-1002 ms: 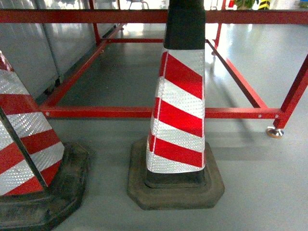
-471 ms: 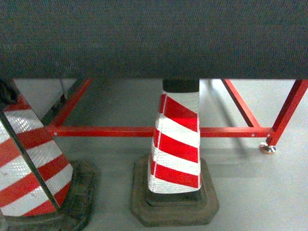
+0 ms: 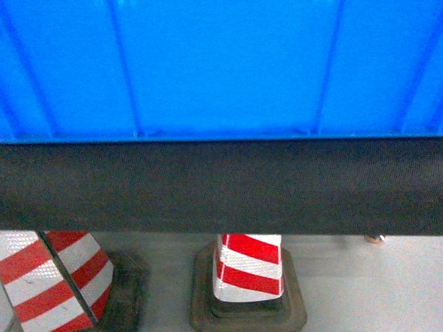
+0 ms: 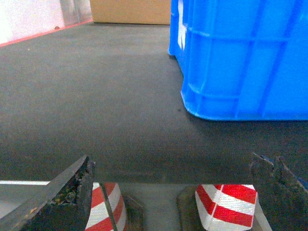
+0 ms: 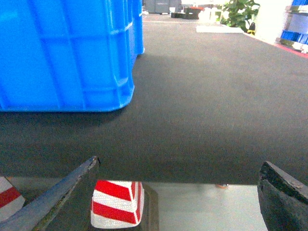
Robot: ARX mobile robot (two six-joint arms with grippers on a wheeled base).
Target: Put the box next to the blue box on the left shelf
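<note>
The big blue crate fills the top half of the head view. It sits on a dark table top, close to the front edge. In the left wrist view the crate is at the upper right. In the right wrist view it is at the upper left.

The left gripper is wide open at the bottom of its view, holding nothing. The right gripper is wide open too.

Under the table edge stands a red and white cone on the grey floor. Another striped cone is at the lower left.
</note>
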